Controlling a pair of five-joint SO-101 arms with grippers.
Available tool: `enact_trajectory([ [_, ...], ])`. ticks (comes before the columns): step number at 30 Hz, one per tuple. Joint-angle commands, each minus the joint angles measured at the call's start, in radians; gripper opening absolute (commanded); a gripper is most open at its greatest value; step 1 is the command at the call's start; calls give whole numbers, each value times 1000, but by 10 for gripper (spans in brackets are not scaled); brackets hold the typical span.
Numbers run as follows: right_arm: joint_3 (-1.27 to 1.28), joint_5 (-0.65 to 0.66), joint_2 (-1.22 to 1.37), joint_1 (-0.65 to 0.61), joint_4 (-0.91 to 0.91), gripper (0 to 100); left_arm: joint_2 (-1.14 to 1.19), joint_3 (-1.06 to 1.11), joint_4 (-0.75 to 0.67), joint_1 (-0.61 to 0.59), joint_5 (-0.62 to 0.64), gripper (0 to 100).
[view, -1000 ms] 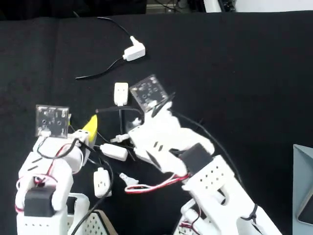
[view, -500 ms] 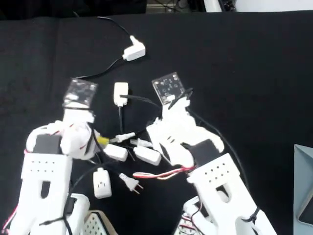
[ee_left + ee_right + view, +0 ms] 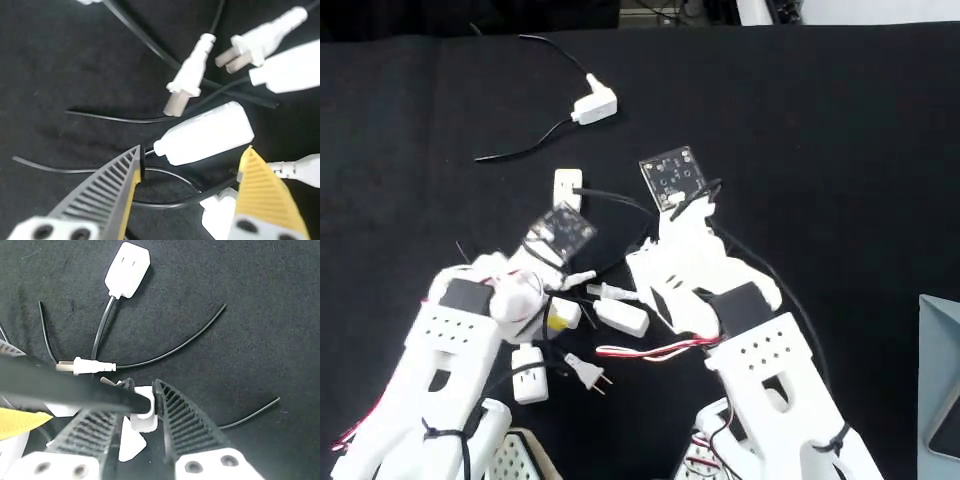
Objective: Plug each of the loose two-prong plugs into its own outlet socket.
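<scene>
The left gripper (image 3: pixel 192 150) holds its jaws wide open above the black bench (image 3: pixel 60 60). A white outlet socket (image 3: pixel 205 134) lies between them, with its narrow end near the grey jaw. Just beyond the jaw tips lies a loose two-prong plug (image 3: pixel 187 80). The right gripper (image 3: pixel 143 402) has its jaws closed on a white plug (image 3: pixel 142 422).

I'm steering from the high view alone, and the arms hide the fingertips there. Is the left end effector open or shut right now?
Observer: Open; the left end effector has one finger on each side of a white outlet socket.
Operator: And the right one?
Observer: The right end effector is shut on a white plug.
Operator: Any loose plug nearby?
Observer: Yes, a two-prong plug lies just beyond that socket, prongs toward it.
</scene>
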Motion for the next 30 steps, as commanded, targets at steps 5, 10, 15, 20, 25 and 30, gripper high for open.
enact_trajectory([
  [5,-5,-2,-25,14,3,11,0,16,-64,13,-15,306],
  [10,-5,-2,-25,14,3,11,0,59,-64,44,-14,305],
  [15,-5,-3,-25,14,3,11,-2,96,-91,143,-9,183],
  [20,-5,-3,-25,14,3,11,-9,82,-115,160,106,23],
  [25,-5,-2,-25,14,3,11,-11,39,-38,125,135,28],
  [30,-5,-2,-25,14,3,11,-2,4,-28,61,130,55],
])
